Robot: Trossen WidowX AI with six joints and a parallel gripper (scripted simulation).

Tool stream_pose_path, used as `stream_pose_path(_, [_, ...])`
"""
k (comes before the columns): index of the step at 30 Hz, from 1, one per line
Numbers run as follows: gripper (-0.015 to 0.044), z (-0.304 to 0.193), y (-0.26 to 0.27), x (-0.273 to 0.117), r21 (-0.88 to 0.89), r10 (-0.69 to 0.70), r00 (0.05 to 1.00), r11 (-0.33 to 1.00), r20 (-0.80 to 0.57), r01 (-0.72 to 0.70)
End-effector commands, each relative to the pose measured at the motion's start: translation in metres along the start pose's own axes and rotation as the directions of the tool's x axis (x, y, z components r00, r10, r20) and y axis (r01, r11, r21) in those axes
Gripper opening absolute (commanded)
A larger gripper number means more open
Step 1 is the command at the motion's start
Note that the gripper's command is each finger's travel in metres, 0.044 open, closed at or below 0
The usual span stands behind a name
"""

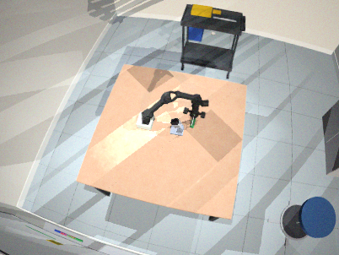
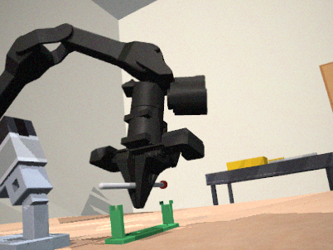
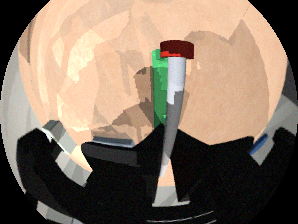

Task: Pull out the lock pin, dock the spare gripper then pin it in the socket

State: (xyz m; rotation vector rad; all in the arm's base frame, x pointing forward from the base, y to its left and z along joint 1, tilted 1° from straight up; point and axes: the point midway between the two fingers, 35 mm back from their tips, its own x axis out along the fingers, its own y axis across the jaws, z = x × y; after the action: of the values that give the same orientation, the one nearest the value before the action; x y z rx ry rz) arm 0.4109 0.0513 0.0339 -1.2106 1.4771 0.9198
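My gripper is shut on the lock pin, a light grey rod with a dark red head. The pin lies roughly level between the fingers, above the uprights of the green rack and apart from it. The grey mount stands left of the rack in the exterior view, with a tilted socket part with a square hole. A grey block with a black top sits above it, apparently the spare gripper; its exact seating is hard to tell.
The arm's white base stands on the wooden table, left of the mount in the top view. A dark cart with a yellow box stands beyond the table. A blue stool is on the floor at lower right.
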Motion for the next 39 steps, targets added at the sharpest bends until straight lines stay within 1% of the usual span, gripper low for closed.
stream_pose_path(1, [0.0000,-0.005,-0.003,-0.020,0.005,-0.019,1.000,1.000,0.005,0.019])
stream_pose_path(8, [0.0000,-0.011,-0.001,-0.041,0.005,-0.019,1.000,1.000,0.005,0.019])
stream_pose_path(12, [0.0000,-0.011,-0.001,-0.041,0.005,-0.019,1.000,1.000,0.005,0.019])
stream_pose_path(13, [0.0007,-0.009,0.000,-0.034,0.003,-0.008,1.000,1.000,0.004,0.008])
stream_pose_path(18, [0.0000,-0.009,0.000,-0.034,0.003,-0.008,1.000,1.000,0.004,0.008])
stream_pose_path(23, [0.0000,-0.009,0.001,-0.035,-0.038,-0.020,1.000,0.999,0.009,0.020])
stream_pose_path(24, [0.0007,-0.009,0.000,-0.034,-0.010,-0.011,1.000,1.000,0.005,0.011])
stream_pose_path(25, [0.0000,-0.009,0.002,-0.035,-0.010,-0.011,1.000,1.000,0.006,0.011])
stream_pose_path(39, [0.0000,-0.013,0.037,-0.046,-0.025,-0.013,1.000,1.000,0.008,0.013])
